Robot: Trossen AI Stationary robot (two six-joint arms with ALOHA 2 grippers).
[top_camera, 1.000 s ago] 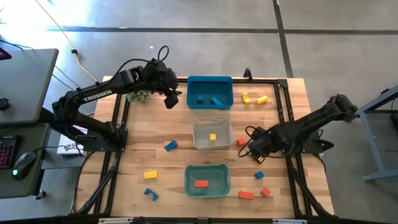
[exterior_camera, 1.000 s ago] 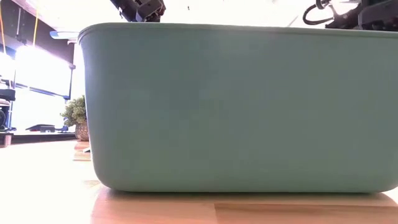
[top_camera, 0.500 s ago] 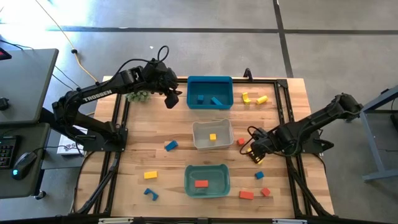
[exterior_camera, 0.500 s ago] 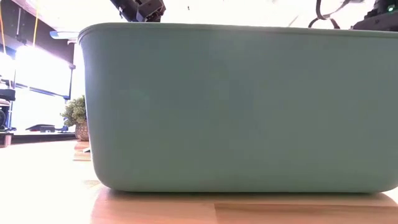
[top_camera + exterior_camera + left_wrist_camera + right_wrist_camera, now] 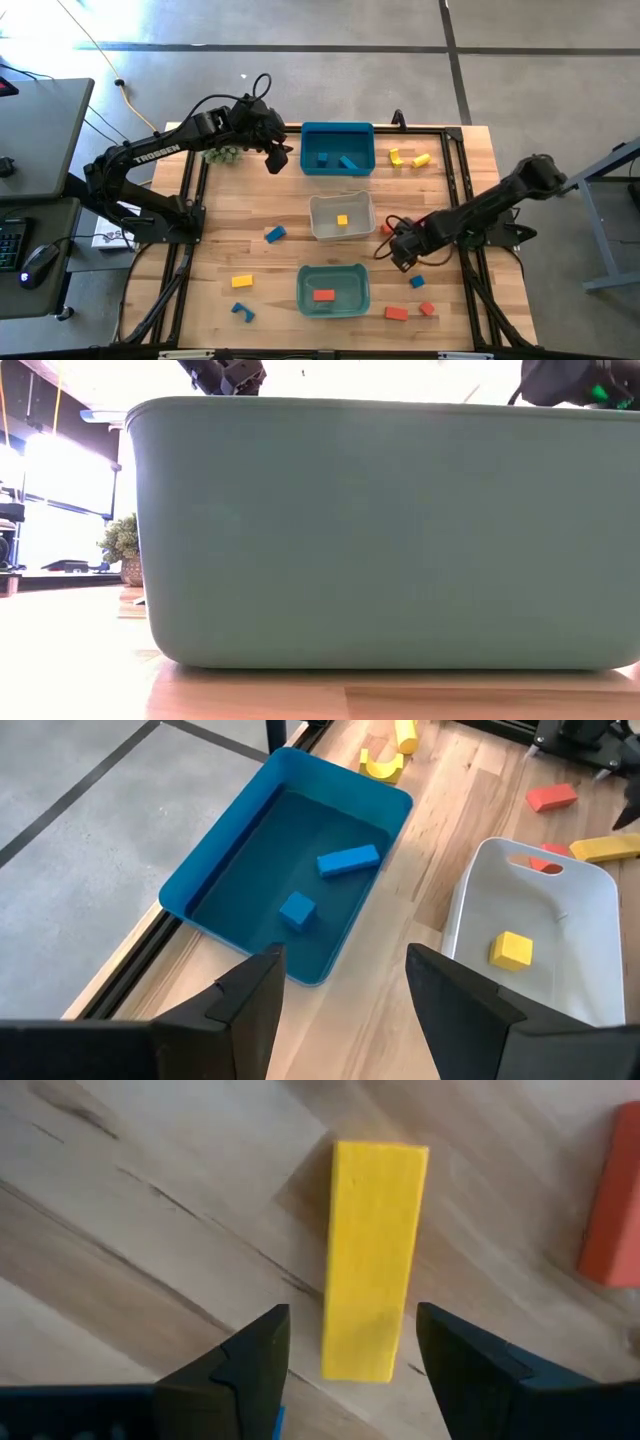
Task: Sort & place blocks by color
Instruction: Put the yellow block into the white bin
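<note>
Since the earlier frame the right gripper [image 5: 398,250] has been shifted toward the table's middle and is now positioned just right of the white bin [image 5: 341,216], between it and the loose blocks on the right; its jaws, narrower a second ago, are now spread wide and nothing is held; in the right wrist view a yellow bar [image 5: 372,1258] is seen lying flat on the wooden table [image 5: 270,270] between the two fingers [image 5: 245,1365], untouched by either, with a red block [image 5: 612,1198] close beside it. The left gripper [image 5: 277,156] has not been moved; it is suspended just left of the blue bin [image 5: 338,147], with its jaws wide apart and empty. Two blue blocks [image 5: 325,885] are contained in the blue bin; one yellow cube [image 5: 342,220] is contained in the white bin; one red bar [image 5: 323,295] is contained in the green bin [image 5: 333,289]. Unsorted blocks remain on the table: two yellow pieces [image 5: 407,158] right of the blue bin, a blue block [image 5: 274,234] left of the white bin, a yellow bar [image 5: 242,281] and a blue piece [image 5: 241,311] left of the green bin, and a blue cube [image 5: 417,282] with two red blocks [image 5: 410,311] right of it. In the low view the scene is filled by the green bin's wall.
</note>
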